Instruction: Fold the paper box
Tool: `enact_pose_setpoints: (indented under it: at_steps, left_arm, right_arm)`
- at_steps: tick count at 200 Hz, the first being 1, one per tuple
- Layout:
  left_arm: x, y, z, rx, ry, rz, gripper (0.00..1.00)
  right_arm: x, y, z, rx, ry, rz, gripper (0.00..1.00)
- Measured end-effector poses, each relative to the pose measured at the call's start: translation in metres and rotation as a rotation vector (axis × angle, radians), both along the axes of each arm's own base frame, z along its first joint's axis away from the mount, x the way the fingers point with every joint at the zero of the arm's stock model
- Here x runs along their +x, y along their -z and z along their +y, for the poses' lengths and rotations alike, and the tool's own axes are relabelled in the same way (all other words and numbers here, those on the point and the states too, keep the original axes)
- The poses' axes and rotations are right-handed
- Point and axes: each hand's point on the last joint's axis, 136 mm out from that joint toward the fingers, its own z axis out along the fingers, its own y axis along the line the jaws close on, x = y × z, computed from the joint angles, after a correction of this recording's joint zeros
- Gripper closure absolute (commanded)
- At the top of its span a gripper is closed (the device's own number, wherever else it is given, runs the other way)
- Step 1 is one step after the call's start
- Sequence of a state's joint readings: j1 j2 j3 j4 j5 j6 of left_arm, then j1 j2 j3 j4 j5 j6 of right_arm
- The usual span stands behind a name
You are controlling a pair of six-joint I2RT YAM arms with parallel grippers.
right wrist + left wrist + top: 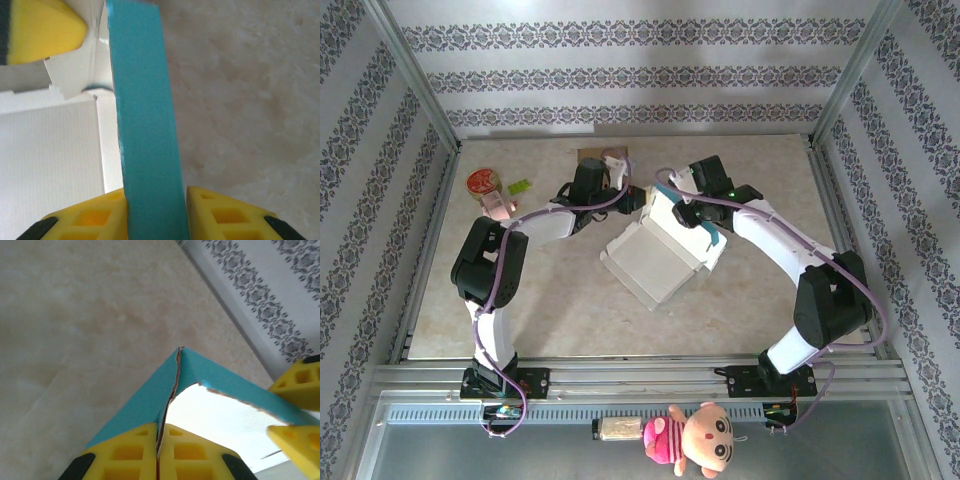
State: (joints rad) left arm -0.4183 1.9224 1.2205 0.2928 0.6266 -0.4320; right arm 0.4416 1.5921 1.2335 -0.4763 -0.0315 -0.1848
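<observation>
Beige marbled table (pixel 570 300) enclosed by white walls (pixel 640 60) with patterned stripes.

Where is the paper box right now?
In the top view the paper box sits mid-table between the two arms. The left gripper and right gripper each pinch one of its teal flaps.

No legible text, labels, brands or numbers anywhere.
</observation>
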Motion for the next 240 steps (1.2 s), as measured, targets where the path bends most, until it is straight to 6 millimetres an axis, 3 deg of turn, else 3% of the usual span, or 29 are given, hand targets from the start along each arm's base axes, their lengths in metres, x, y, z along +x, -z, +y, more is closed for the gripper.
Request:
enact_pose_setpoints:
  at_steps: [20, 65, 99, 132, 185, 229, 240]
  left_arm:
    - [-0.01, 0.023, 0.005, 0.006, -0.01, 0.042, 0.89]
    - [-0.018, 0.034, 0.008, -0.017, -0.012, 0.019, 0.74]
    - [-0.025, 0.039, 0.008, -0.031, 0.004, 0.014, 0.66]
    - [-0.028, 0.02, 0.018, -0.077, 0.01, -0.062, 0.58]
    - [-0.018, -0.041, 0.074, -0.117, -0.079, -0.284, 0.56]
    - [-0.02, -0.066, 0.083, -0.002, -0.094, -0.36, 0.57]
    - [-0.021, -0.066, 0.086, 0.023, -0.099, -0.359, 0.57]
  right_arm:
    - [-0.01, 0.01, 0.007, -0.063, -0.038, -0.005, 0.68]
    - [-0.028, 0.023, 0.016, -0.19, -0.125, -0.038, 0.68]
    - [-0.029, 0.02, 0.015, -0.251, -0.149, -0.074, 0.69]
    - [-0.028, 0.016, 0.011, -0.301, -0.163, -0.104, 0.69]
    - [-0.033, 0.017, 0.013, -0.381, -0.213, -0.14, 0.7]
    - [-0.033, 0.027, 0.006, -0.418, -0.214, -0.119, 0.73]
    - [-0.031, 0.032, 0.003, -0.43, -0.212, -0.107, 0.8]
